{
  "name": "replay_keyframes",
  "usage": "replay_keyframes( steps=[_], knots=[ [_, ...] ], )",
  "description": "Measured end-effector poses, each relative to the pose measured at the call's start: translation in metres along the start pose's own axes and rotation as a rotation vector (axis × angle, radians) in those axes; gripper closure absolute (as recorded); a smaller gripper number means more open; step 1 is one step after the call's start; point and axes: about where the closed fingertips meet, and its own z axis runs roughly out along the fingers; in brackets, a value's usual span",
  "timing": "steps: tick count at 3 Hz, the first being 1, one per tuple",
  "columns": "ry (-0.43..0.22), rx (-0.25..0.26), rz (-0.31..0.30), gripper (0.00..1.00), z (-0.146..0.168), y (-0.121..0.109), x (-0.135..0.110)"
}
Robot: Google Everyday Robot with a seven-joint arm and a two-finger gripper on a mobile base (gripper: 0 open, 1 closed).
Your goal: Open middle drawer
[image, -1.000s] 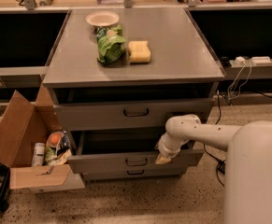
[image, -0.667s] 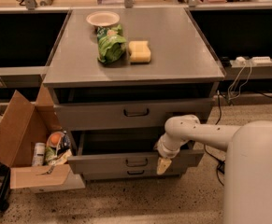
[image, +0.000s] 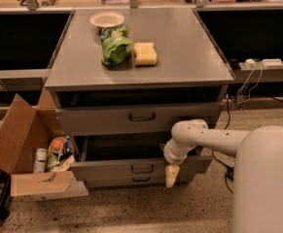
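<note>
Our hand [image: 170,176] hangs, pointing down, at the front of the pulled-out middle drawer [image: 107,170], just right of its handle [image: 142,168]; it is open and empty.

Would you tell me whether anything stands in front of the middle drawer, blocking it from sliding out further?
Nothing visible blocks the middle drawer. The gripper hangs at its front, right of the handle; a cardboard box sits close beside its left corner.
</note>
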Motion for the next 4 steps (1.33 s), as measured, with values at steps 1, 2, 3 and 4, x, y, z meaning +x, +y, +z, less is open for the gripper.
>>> replay_keyframes(
  steps=[1,2,3,4],
  knots=[
    [-0.015,-0.032,-0.033,0.0,0.007,0.009,-0.006],
    [-0.026,-0.089,-0.114,0.0,0.011,0.035,-0.021],
    [-0.017,-0.124,-0.154,0.14,0.007,0.062,-0.029],
    [-0.011,-0.133,-0.158,0.38,0.002,0.073,-0.031]
  ],
)
